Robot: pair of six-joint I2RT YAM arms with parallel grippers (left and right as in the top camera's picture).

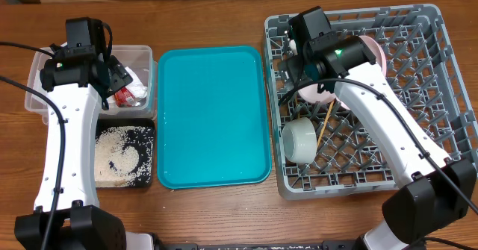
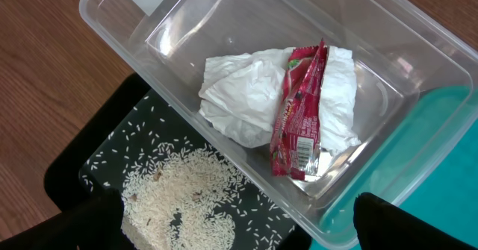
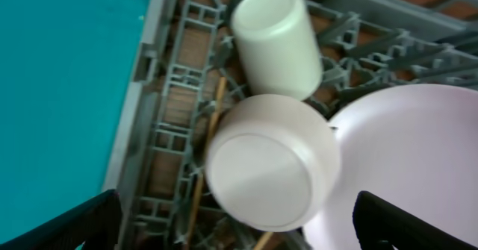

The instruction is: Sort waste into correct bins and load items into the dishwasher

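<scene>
The left arm [image 1: 63, 142] extends forward, the left gripper [image 2: 246, 224] pointing down, fingers spread wide. The right arm [image 1: 388, 130] angles forward and leftward, the right gripper [image 3: 239, 227] likewise spread wide.

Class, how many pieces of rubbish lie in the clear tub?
2: a crumpled white napkin in the middle of the tub, and a red wrapper lying across it. Anything underneath would be hidden.

Tub [image 2: 187, 33]: clear glossy plastic
Napkin [image 2: 239, 93]: crumpled matt paper
Wrapper [image 2: 299, 108]: shiny printed film
Black tray [image 2: 89, 157]: matt plastic
Teal tray [image 1: 209, 116]: smooth plastic, slight sheen
Rack [image 1: 441, 101]: grey matt plastic
Cup [image 3: 278, 41]: smooth, satin
Chopsticks [image 1: 326, 127]: bare wood
Table [image 1: 224, 19]: grained wood
</scene>
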